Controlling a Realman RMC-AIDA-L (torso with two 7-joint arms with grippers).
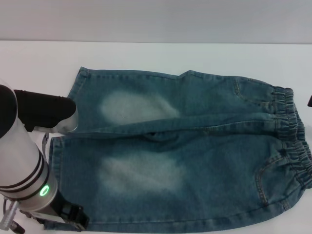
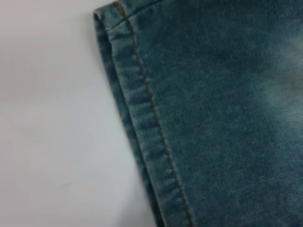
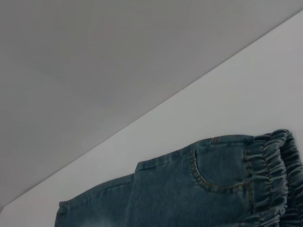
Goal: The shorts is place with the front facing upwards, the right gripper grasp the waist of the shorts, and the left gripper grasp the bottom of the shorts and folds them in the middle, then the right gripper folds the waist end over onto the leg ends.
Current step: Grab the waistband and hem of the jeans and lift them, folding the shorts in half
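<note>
Fingers of neither gripper showed clearly, so we could not tell their state. We saw the shorts (image 1: 185,156) lying flat and unfolded on the white table (image 1: 39,63), soft faded denim, ruffled waist (image 1: 292,141) toward our right, the bottom of the shorts (image 2: 142,123) toward our left. We held the left gripper (image 1: 73,217) just at that stitched hem; grasping came next, we judged. The right gripper (image 1: 310,101) barely showed beside the waistband.

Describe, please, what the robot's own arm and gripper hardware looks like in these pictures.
Only the left arm shows well in the head view: a silver-white cylinder with thin black bands and a glowing green ring, a black upper segment, and black parts of the left gripper. Of the right arm, only a dark sliver shows.
</note>
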